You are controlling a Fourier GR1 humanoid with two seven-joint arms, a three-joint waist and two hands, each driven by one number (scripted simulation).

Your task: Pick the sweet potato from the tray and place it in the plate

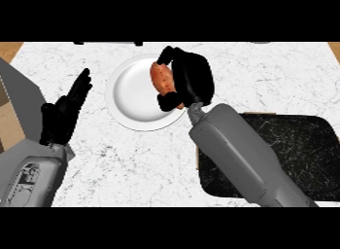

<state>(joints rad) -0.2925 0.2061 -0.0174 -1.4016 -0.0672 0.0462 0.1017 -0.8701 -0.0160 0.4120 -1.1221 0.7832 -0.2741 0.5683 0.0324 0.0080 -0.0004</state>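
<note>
Head view. White marble-patterned counter (287,78) fills the frame, with strips of wooden surface at the far corners and a brown box-like unit (4,112) at the 9 o'clock edge. A dark, speckled tray (309,160) sits at about 4 o'clock, partly covered by the right forearm; nothing shows on its visible part. A white round plate (133,97) lies at roughly 11 o'clock from frame centre.

Sweet potato (161,78): orange, elongated, lying lengthwise toward 12 o'clock, over the plate's 3 o'clock side. Right hand (191,80) is curled round it from the right, thumb and fingers closing on its far and near ends; the middle of the tuber shows between them. Cannot tell whether the potato already touches the plate or hangs just above it.

Left hand (65,109): at 9 o'clock, fingers straight and pointing up toward 12 o'clock, holding nothing, resting just beside the plate's left rim.

Handling judgement: the tuber looks stiff and solid, moderately heavy for its bulk, not fragile. Its tapered rounded form may roll once released, and the skin gives fair purchase. The thick midsection looks like the best place to hold, across the short axis. Release low over the plate's flat centre, long axis level, to limit rolling toward the rim.

Task status, judged: carry done; set-down and release remain.
</note>
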